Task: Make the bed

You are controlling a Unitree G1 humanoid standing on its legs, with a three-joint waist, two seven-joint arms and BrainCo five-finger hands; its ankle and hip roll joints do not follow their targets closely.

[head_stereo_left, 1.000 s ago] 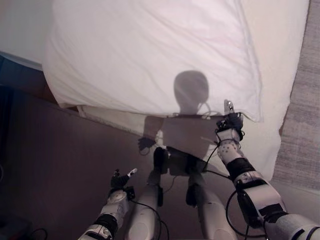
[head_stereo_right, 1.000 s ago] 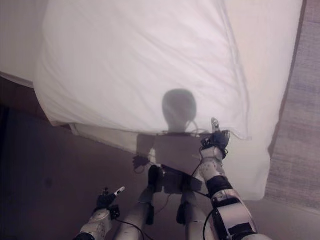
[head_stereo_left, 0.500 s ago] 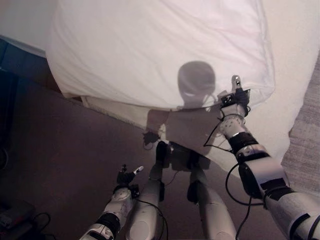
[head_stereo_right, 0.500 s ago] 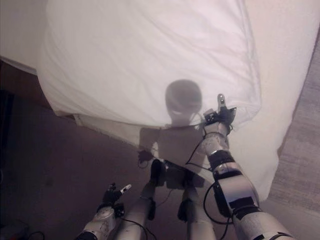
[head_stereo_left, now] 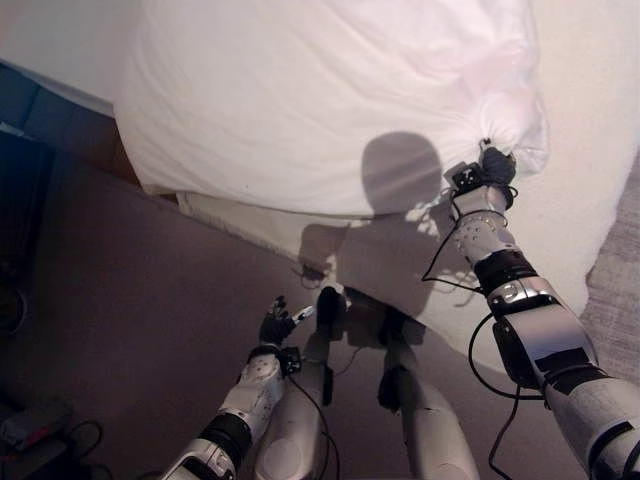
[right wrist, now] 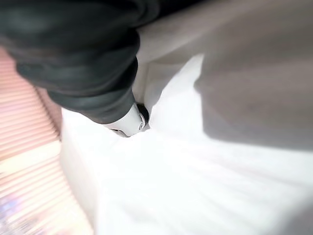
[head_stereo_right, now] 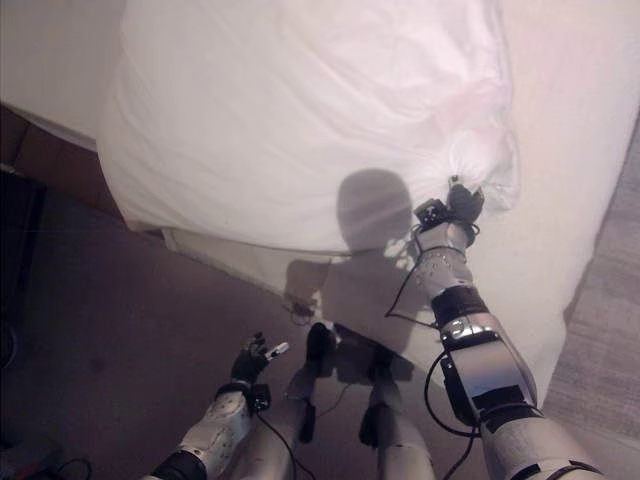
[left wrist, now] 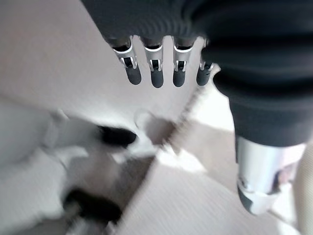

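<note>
Over the past second the right hand [head_stereo_left: 487, 172] has climbed from the edge of the bed onto the near corner of the pillow [head_stereo_left: 320, 100], and the cloth there, smooth before, is now gathered into a knot of creases around its fingers. The hand is closed on that bunched corner — the folds radiate from the grip in both eye views, and in the right wrist view one silver finger [right wrist: 131, 121] curls down against the white fabric.

The pillow lies across the bed [head_stereo_left: 585, 150], its long lower edge overhanging the side of the mattress above the dark floor [head_stereo_left: 120, 300]. White sheet runs on beyond the pillow's gripped corner toward the robot's right, where a strip of grey textured cover [head_stereo_left: 620, 270] meets it.

The left hand [head_stereo_right: 254, 356] hangs low over the floor, well apart from the bed — its fingers [left wrist: 156, 66] straight and side by side in the left wrist view, thumb held apart, holding nothing. It sits a little nearer the bed than a second ago.
</note>
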